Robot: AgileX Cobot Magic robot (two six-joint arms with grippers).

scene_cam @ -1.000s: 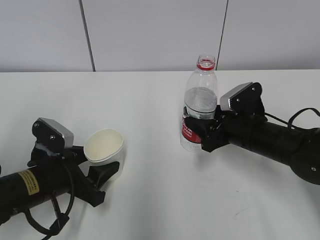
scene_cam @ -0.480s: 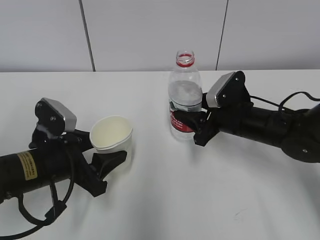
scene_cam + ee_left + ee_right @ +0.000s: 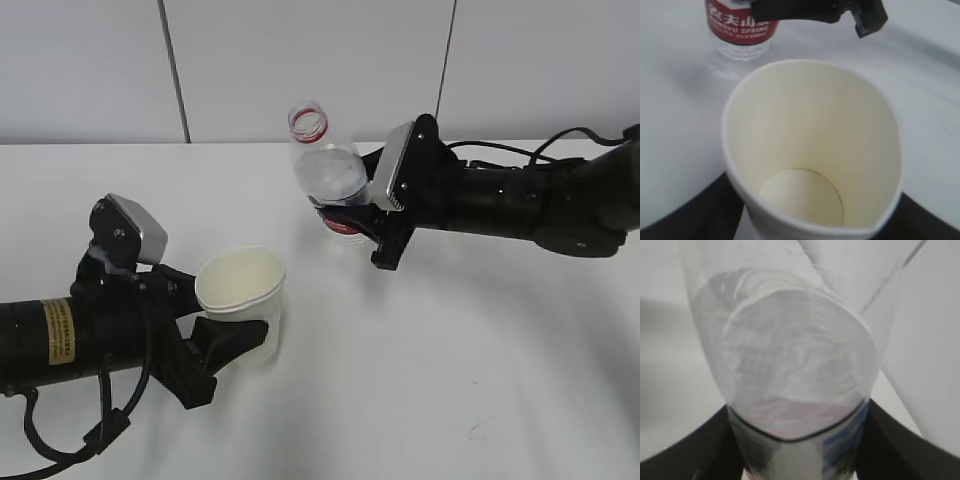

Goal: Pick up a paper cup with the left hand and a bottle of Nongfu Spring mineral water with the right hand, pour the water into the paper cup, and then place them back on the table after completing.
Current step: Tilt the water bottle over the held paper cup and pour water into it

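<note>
Both arms moved since a second ago: the black left hand [image 3: 225,335], clamped on the white paper cup [image 3: 243,295], brought it in toward centre; the black right hand [image 3: 352,212], clamped on the clear plastic Nongfu Spring bottle [image 3: 325,170], lifted it off the white table [image 3: 450,380] and tipped its open neck toward 11 o'clock. Risks: bottle mouth sits at 1 o'clock, well clear of the cup, so more tilt now spills water [image 3: 330,178]; the squeezed rim could buckle.

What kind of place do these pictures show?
Probably a robot test lab: a bare white table before plain grey wall panels, with only a paper cup and a water bottle, each held by a black robot arm.
</note>
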